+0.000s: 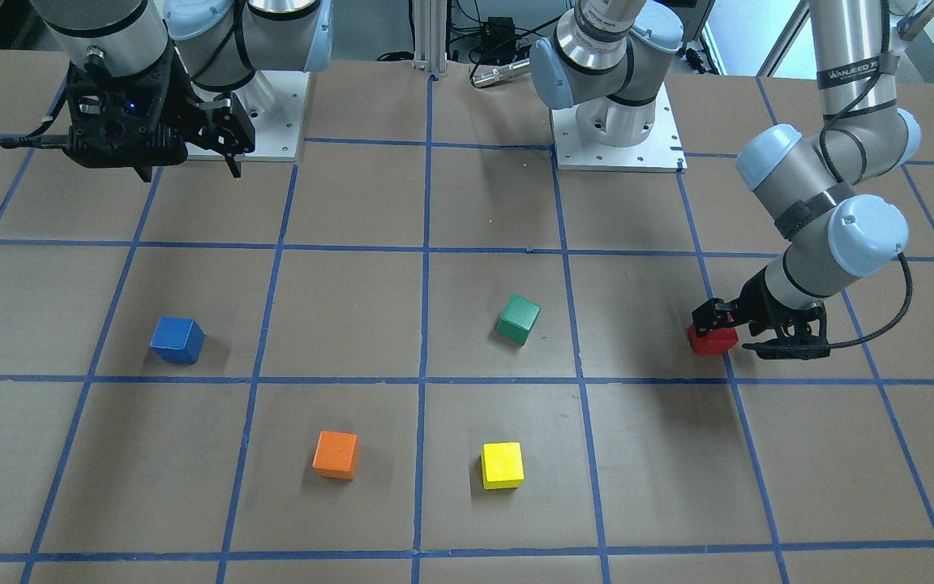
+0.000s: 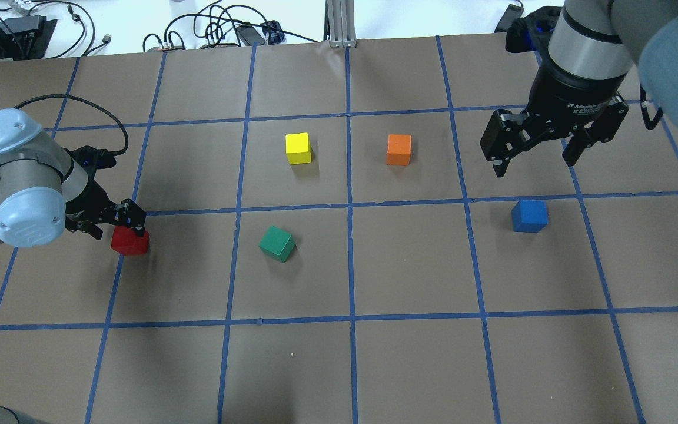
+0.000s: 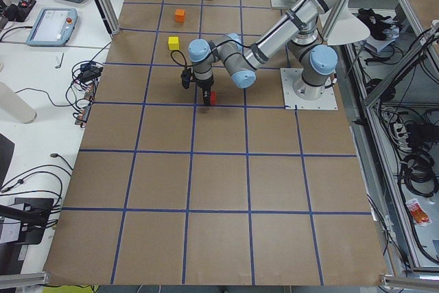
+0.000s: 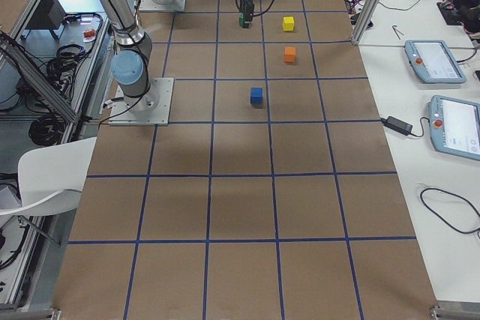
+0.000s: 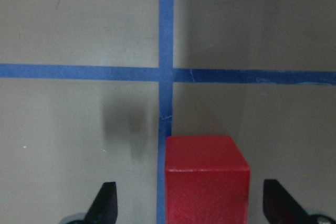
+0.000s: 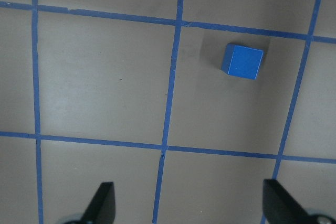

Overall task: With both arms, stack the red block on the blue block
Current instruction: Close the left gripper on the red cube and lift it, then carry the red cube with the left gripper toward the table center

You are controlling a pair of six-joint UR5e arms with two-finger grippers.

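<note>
The red block (image 2: pixel 132 242) sits on the table at my left side, on a blue tape line. My left gripper (image 2: pixel 116 227) is lowered around it. The left wrist view shows the red block (image 5: pixel 206 179) between the two open fingers (image 5: pixel 107 203), nearer the right one and touching neither. The blue block (image 2: pixel 529 215) sits alone on the right side. My right gripper (image 2: pixel 534 166) hangs open and empty well above the table, just beyond the blue block. The blue block also shows in the right wrist view (image 6: pixel 243 61), far below the fingers.
A green block (image 2: pixel 277 244), tilted on its square, lies between the red and blue blocks. A yellow block (image 2: pixel 298 148) and an orange block (image 2: pixel 398 149) sit further out. The brown table carries a grid of blue tape lines (image 2: pixel 349 206).
</note>
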